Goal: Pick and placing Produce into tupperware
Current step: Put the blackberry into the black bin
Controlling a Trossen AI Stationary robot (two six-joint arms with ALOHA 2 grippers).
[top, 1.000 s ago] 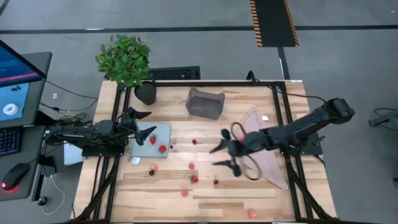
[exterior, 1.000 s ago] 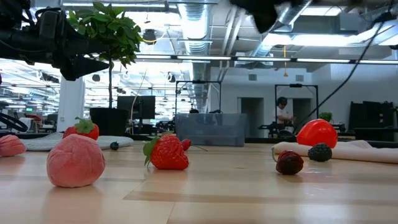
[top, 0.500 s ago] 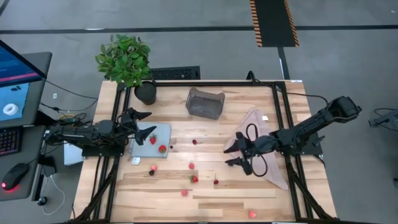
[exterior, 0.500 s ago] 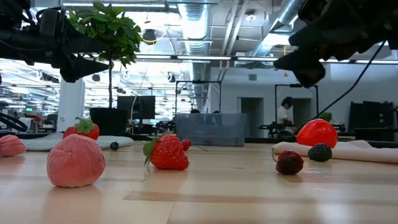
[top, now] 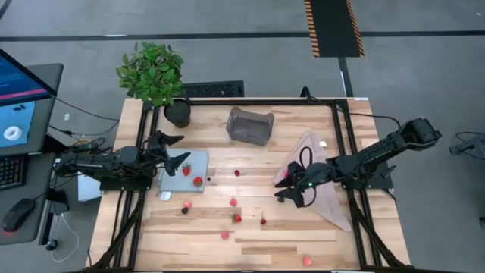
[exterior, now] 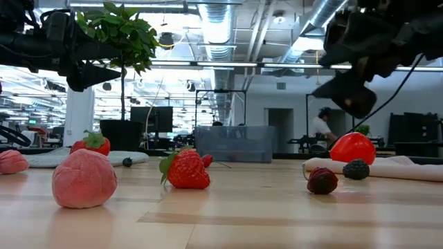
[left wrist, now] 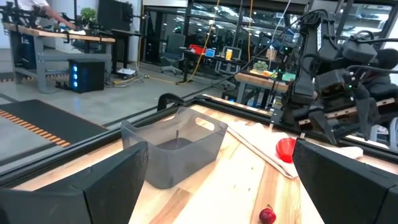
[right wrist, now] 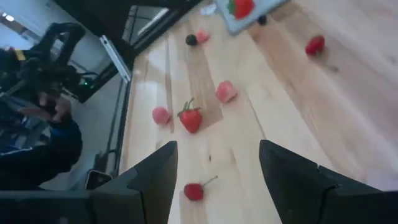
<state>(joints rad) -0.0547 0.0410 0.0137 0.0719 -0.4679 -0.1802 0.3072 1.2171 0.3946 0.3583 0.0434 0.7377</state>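
My right claw (top: 289, 186) hangs above the table (top: 258, 235), at the near edge of a pink cloth (top: 330, 201), fingers (right wrist: 297, 180) partly open, nothing between them. A bright red round fruit (top: 284, 174) lies just beside it on the cloth edge; low view shows it (exterior: 353, 147) next to a dark berry (exterior: 356, 169) and a maroon one (exterior: 322, 180). My left claw (top: 173, 151) waits over the left side of the table, at the edge of a pale square mat (top: 186, 171), fingers (left wrist: 109, 180) wide apart, holding nothing.

The tub (top: 251, 125) sits upright at the far middle of the table; through the left wrist camera its inside (left wrist: 176, 143) looks bare, though I cannot tell fully. Two strawberries (top: 198, 181) lie on the mat. Other fruit is scattered on bare wood well apart from the tub: one small red piece (top: 237, 173) mid-table, a pink piece (top: 233, 202), a strawberry (top: 237, 218), a cherry (top: 263, 221), more pink pieces near the front edge (top: 224, 235). Right wrist camera looks down on the strawberry (right wrist: 191, 118) and a stemmed cherry (right wrist: 194, 191). A potted plant (top: 154, 73) stands at the far left corner.
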